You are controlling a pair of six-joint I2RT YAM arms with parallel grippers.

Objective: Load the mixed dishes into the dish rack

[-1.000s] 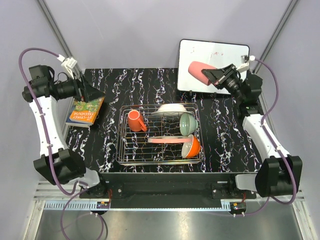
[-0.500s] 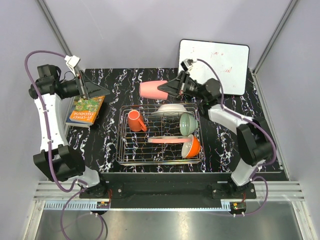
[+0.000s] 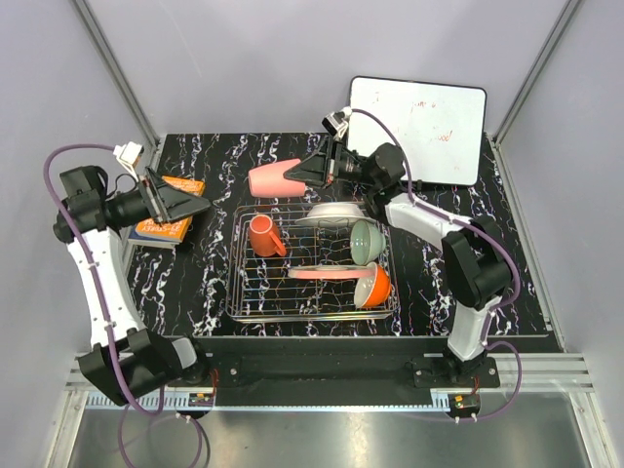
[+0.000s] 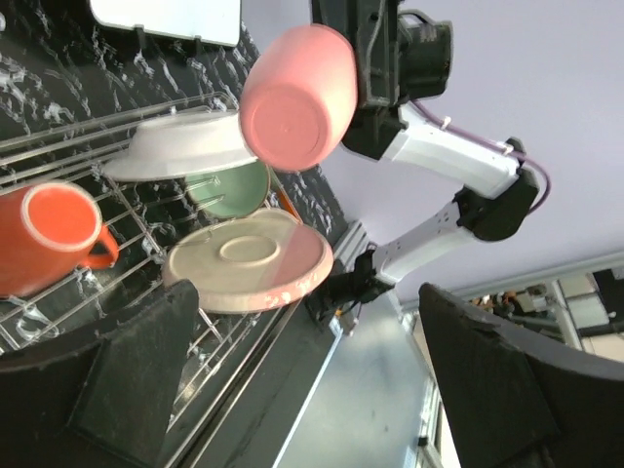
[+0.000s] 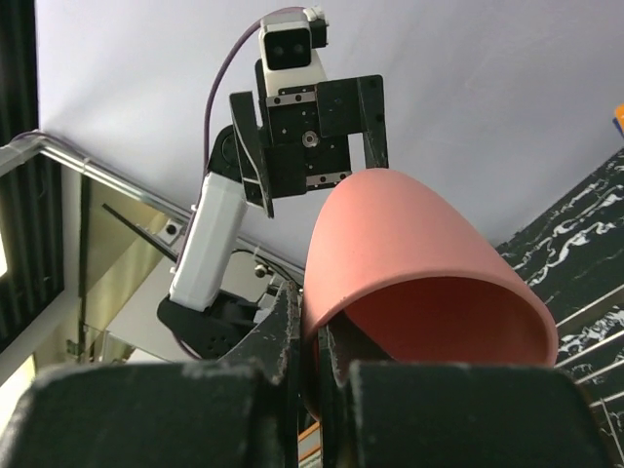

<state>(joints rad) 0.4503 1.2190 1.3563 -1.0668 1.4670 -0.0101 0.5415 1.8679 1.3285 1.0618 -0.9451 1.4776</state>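
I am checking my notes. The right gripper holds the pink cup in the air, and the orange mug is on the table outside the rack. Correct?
Not fully. The orange mug is inside the rack, in its left part, as the top view shows. The right gripper does hold the pink cup in the air.

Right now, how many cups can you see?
2. The orange-red mug lies in the left part of the dish rack. The small pink cup is in the right hand, up near the rack's far edge. None looks hidden.
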